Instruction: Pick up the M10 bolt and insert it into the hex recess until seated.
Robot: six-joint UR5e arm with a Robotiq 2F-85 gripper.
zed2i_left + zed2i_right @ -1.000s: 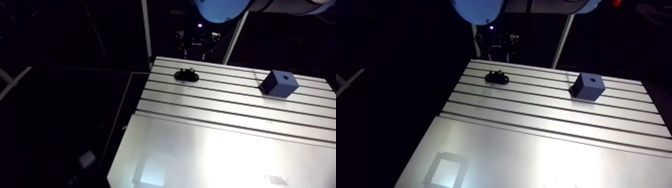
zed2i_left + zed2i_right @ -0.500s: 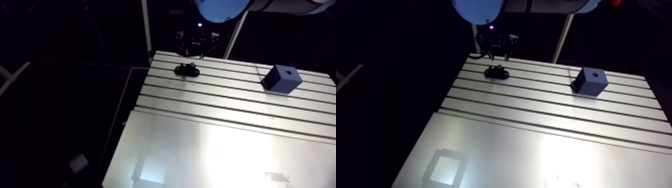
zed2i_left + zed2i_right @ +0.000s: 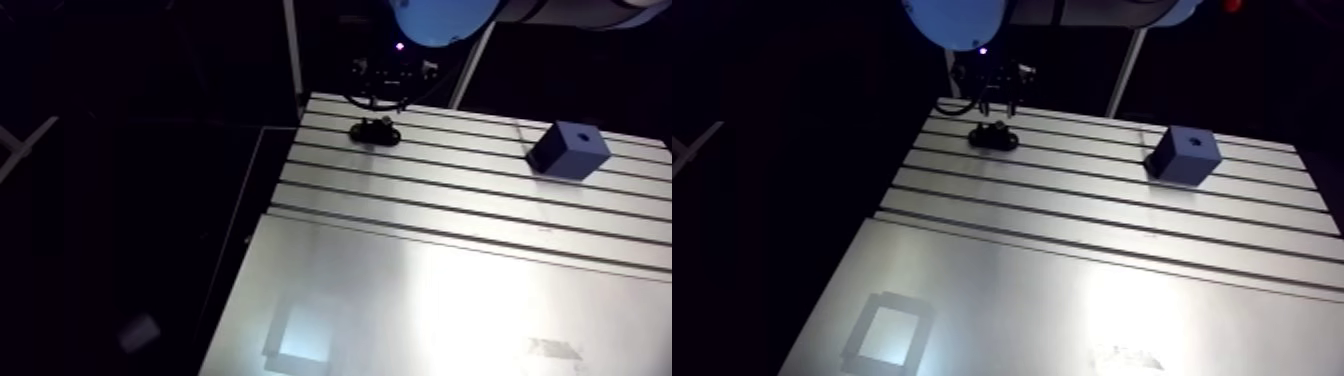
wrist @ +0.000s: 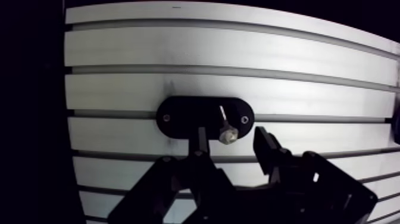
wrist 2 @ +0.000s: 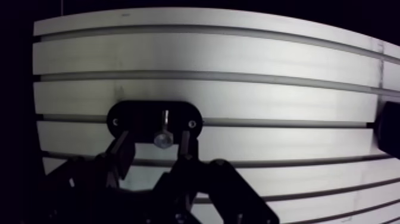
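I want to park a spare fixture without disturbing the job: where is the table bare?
The smooth plate at the near end is bare, as are the slotted rows between the black holder and the blue block. The far corner is crowded: the gripper hangs open around the bolt standing in the holder.

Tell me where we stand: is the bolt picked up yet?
Not yet. Done: the two-finger gripper sits over the black oval holder, its open fingers straddling the small silvery bolt standing there. In hand: the grasp, with neither finger touching the bolt. Left: close, lift, carry to the dark blue block and seat the bolt in the recess on its top.
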